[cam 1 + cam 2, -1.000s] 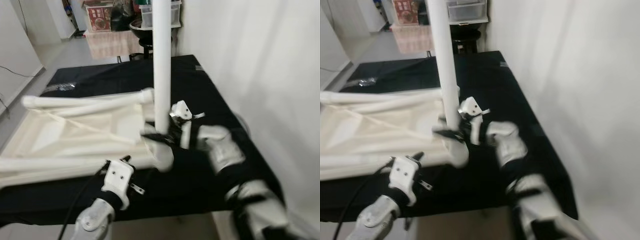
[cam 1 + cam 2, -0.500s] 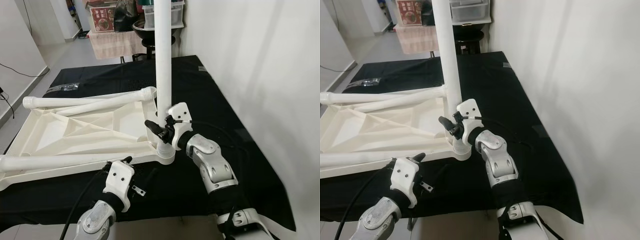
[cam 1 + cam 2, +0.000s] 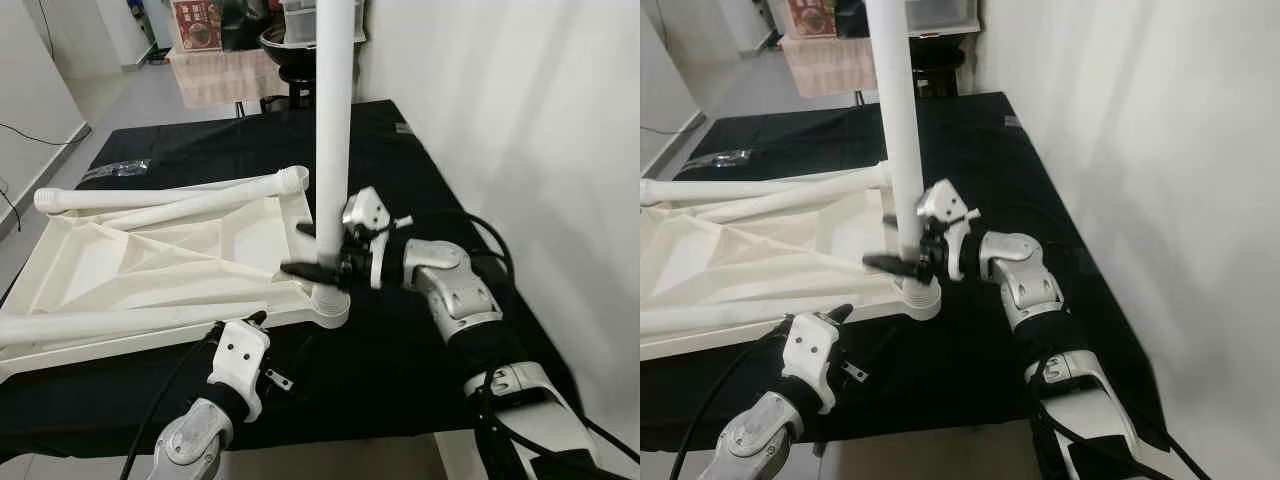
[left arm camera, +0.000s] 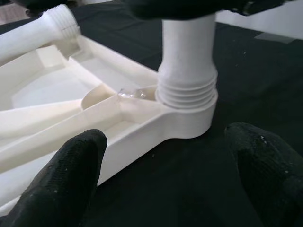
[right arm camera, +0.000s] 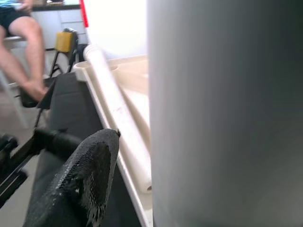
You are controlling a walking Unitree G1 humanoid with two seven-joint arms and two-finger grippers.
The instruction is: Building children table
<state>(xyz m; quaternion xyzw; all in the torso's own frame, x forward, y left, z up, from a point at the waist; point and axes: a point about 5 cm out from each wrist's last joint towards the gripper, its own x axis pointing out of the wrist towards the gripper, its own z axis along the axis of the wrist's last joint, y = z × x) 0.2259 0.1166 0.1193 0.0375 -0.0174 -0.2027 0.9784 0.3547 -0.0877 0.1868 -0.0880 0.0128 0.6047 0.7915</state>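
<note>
A white plastic table top (image 3: 150, 260) lies upside down on the black-covered table (image 3: 400, 370). One white leg (image 3: 332, 130) stands upright in the near right corner socket (image 4: 187, 118), its thread showing just above the socket. My right gripper (image 3: 318, 252) is open around this leg just above the socket; one black finger (image 5: 80, 179) lies beside the leg. Two more legs (image 3: 170, 195) lie flat along the top's far and near edges. My left gripper (image 4: 165, 163) hovers open at the table's front edge, facing the socket without touching it.
A white wall (image 3: 520, 150) runs close along the table's right side. A clear plastic bag (image 3: 112, 171) lies at the far left of the cloth. Boxes and a stool (image 3: 290, 50) stand beyond the far end. A seated person's legs (image 5: 23, 52) are in the right wrist view.
The blur has cleared and the view shifted slightly. My right forearm has swung out to the right and the gripper has turned around the upright leg. The left gripper stays put.
</note>
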